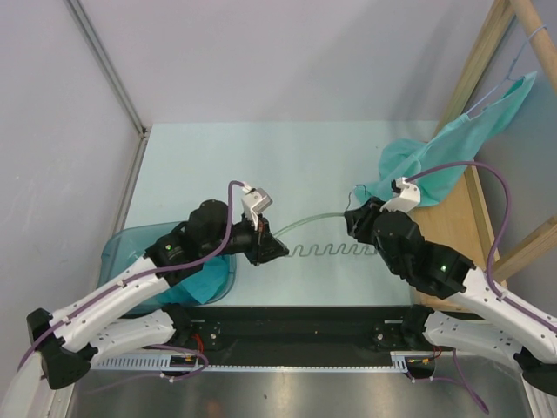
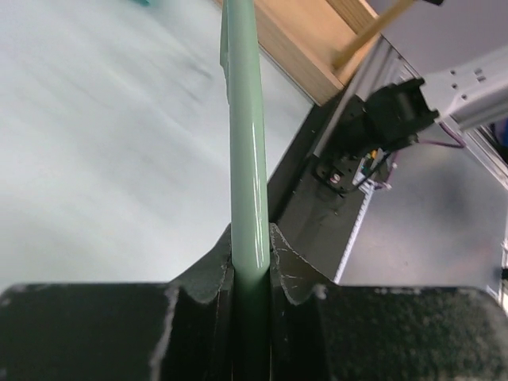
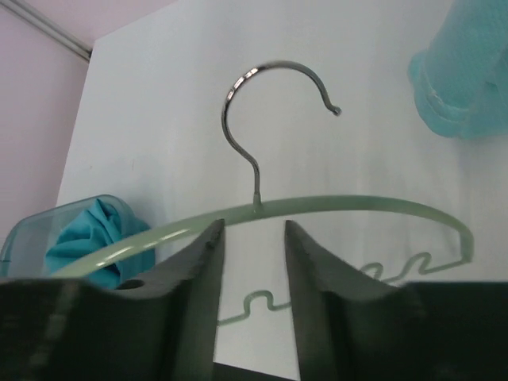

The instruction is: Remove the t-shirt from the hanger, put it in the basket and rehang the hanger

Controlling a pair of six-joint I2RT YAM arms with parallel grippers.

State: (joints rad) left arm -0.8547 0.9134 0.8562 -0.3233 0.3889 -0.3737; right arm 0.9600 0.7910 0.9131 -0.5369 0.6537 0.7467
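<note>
The pale green hanger (image 1: 335,250) is held bare in the air above the middle of the table, with no cloth on it. My left gripper (image 1: 270,250) is shut on its left end; in the left wrist view the bar (image 2: 246,119) runs straight out from between the gripper (image 2: 252,238). My right gripper (image 1: 352,219) is open at the hanger's right part. In the right wrist view the gripper (image 3: 254,226) stands just short of the top bar (image 3: 357,204), below the metal hook (image 3: 270,71). A teal t-shirt (image 1: 204,283) lies bunched in the bin, also seen in the right wrist view (image 3: 79,238).
A clear blue bin (image 1: 117,248) stands at the near left under my left arm. A second teal cloth (image 1: 470,131) hangs from a wooden rack (image 1: 483,52) at the right and spills onto the table. Grey walls close off the left and the back.
</note>
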